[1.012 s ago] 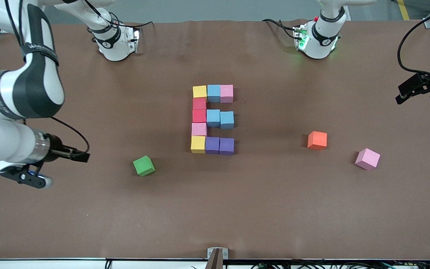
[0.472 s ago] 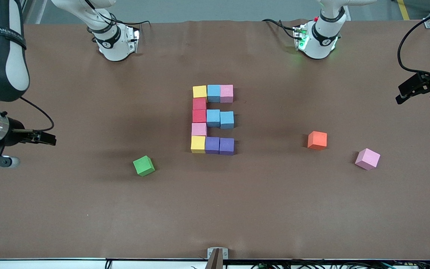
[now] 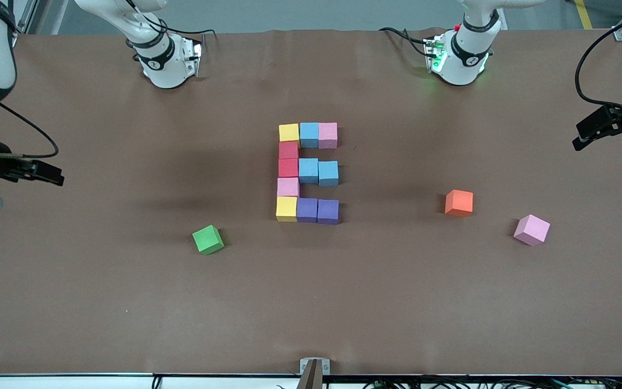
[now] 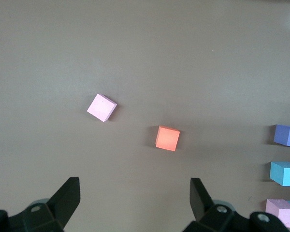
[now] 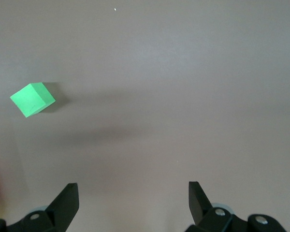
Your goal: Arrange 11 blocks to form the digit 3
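Observation:
The blocks lie together in the middle of the table as the digit 3 (image 3: 288,168), reading as an "E". Its top bar is yellow (image 3: 289,132), light blue (image 3: 309,134) and pink (image 3: 328,135). The column goes on with two red (image 3: 288,158), a pink (image 3: 288,187) and a yellow (image 3: 286,208). Two light blue (image 3: 318,172) form the middle bar, two purple (image 3: 317,210) the bottom bar. My right gripper (image 3: 51,175) (image 5: 130,193) is open and empty over the right arm's end of the table. My left gripper (image 3: 601,141) (image 4: 133,191) is open, empty, waiting over the left arm's end.
A green cube (image 3: 208,239) (image 5: 32,99) lies loose between the figure and the right arm's end, nearer to the front camera. An orange cube (image 3: 459,202) (image 4: 167,138) and a spare pink cube (image 3: 531,229) (image 4: 102,107) lie toward the left arm's end.
My right gripper has drawn back from beside the green cube toward the right arm's end of the table. The left arm and all cubes have not moved.

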Controlling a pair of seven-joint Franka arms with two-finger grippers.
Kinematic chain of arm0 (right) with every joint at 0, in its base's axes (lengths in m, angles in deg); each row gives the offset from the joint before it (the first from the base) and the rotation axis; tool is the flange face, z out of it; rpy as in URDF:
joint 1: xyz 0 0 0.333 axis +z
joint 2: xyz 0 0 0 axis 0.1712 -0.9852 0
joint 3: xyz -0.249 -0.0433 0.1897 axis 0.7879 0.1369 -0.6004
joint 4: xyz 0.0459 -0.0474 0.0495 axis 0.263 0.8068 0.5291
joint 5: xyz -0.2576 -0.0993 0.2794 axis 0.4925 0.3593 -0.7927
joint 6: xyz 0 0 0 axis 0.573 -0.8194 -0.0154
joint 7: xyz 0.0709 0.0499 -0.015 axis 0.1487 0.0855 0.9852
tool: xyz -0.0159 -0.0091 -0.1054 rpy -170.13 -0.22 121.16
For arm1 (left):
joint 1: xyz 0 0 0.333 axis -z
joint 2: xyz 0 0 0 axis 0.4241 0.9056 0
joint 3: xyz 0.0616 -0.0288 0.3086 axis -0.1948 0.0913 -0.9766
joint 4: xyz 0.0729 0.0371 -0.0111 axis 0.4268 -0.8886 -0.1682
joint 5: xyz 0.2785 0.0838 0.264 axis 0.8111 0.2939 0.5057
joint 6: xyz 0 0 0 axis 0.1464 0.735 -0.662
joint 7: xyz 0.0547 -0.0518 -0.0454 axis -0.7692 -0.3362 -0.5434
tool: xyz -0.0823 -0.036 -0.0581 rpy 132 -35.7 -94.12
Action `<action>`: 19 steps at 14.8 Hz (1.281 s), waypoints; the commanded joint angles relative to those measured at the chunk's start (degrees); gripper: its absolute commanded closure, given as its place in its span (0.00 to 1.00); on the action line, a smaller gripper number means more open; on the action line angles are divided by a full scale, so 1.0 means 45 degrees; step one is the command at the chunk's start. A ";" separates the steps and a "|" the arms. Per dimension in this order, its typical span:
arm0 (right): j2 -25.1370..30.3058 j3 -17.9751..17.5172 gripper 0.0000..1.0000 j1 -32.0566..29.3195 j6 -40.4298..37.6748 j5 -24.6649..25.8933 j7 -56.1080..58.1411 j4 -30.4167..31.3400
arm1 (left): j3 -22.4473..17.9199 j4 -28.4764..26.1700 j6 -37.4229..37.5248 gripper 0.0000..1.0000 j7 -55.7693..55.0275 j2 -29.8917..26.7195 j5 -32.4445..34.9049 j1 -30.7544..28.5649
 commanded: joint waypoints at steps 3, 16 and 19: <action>0.0027 -0.0264 0.00 -0.0476 -0.1518 0.0272 0.0018 -0.2031 | 0.0063 0.0204 0.0023 0.00 0.0018 0.0058 0.0181 -0.0030; 0.0181 -0.0401 0.00 -0.0633 -0.2403 -0.0470 0.0019 -0.1805 | 0.0063 0.0204 0.0023 0.00 0.0018 0.0058 0.0161 -0.0030; 0.0785 -0.0382 0.00 -0.0263 -0.1759 -0.0412 -0.0020 -0.0850 | 0.0063 0.0204 0.0023 0.00 0.0018 0.0058 0.0161 -0.0030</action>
